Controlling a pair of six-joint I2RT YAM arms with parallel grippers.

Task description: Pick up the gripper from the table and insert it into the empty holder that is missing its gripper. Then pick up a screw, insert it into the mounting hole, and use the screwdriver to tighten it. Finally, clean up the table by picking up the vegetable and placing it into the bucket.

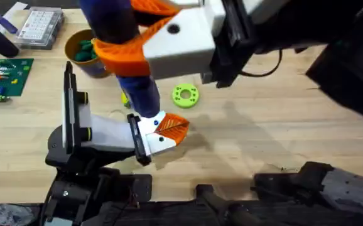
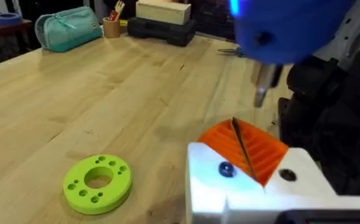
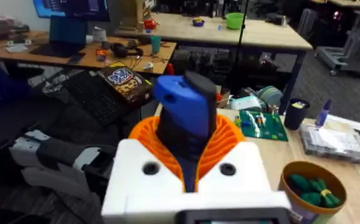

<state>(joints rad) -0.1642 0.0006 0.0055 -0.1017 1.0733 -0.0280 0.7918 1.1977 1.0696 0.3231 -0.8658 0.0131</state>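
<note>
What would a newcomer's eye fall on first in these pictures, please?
Probably the blue screwdriver, gripped upright by the right gripper, its tip over the white holder where the orange gripper sits. Next, the lime-green ring disc lying beside it, and the yellow bucket at the far left.

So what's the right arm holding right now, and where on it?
The right gripper holds the blue screwdriver by its body, tip pointing down toward the holder.
</note>
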